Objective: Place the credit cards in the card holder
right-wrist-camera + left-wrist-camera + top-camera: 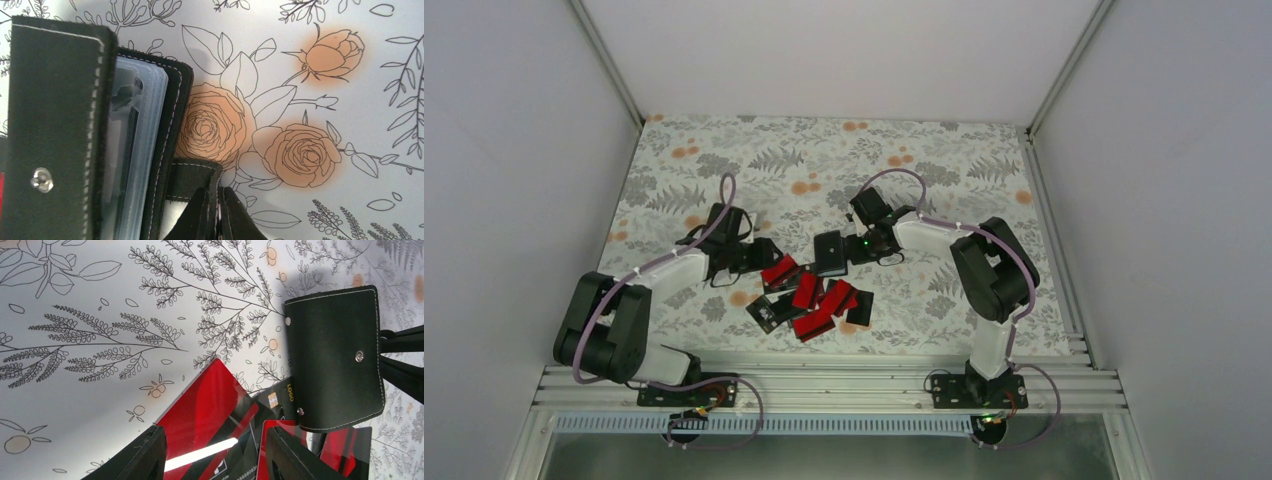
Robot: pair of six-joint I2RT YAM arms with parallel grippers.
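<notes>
Several red and black credit cards [816, 302] lie in a loose heap at the table's middle. My left gripper [767, 262] hangs over the heap's left end. In the left wrist view my left gripper [215, 442] is open, its fingers on either side of a red credit card [210, 405] that lies flat. A black card [278, 399] marked LOGO lies beside it. The black card holder [829, 252] sits just beyond the heap, also in the left wrist view as the card holder [332, 355]. My right gripper [218, 197] is shut on the card holder's strap [192, 175]. Its light blue-grey sleeves [135, 150] show.
The floral tablecloth [944, 170] covers the table. White walls and aluminium rails [1054, 230] close it in on the left, right and back. Both arm bases stand on the rail [824, 385] at the near edge.
</notes>
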